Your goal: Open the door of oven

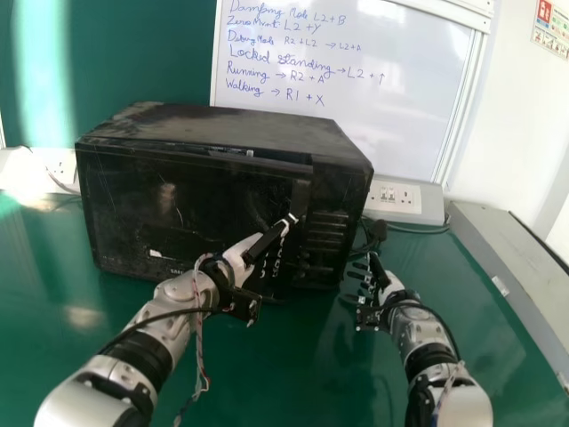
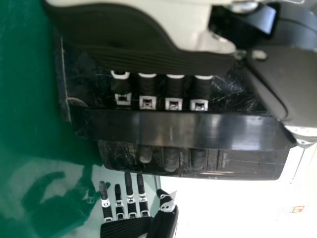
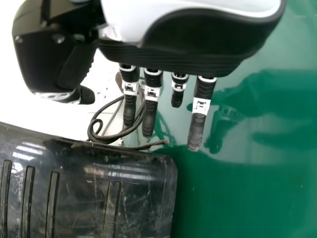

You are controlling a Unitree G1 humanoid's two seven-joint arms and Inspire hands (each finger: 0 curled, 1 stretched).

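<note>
Oven (image 1: 231, 124) door (image 1: 187, 209) slightly ajar, contents hidden. Left hand (image 1: 242, 258) at handle (image 1: 300, 197), near-straight fingers tucked behind. Right hand (image 1: 388, 285) beside oven, fingers extended, empty.

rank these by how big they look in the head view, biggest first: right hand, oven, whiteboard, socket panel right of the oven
1. Oven
2. Whiteboard, going by its visible part
3. Right hand and socket panel: too alike to rank, and the hand is nearer the camera
</note>
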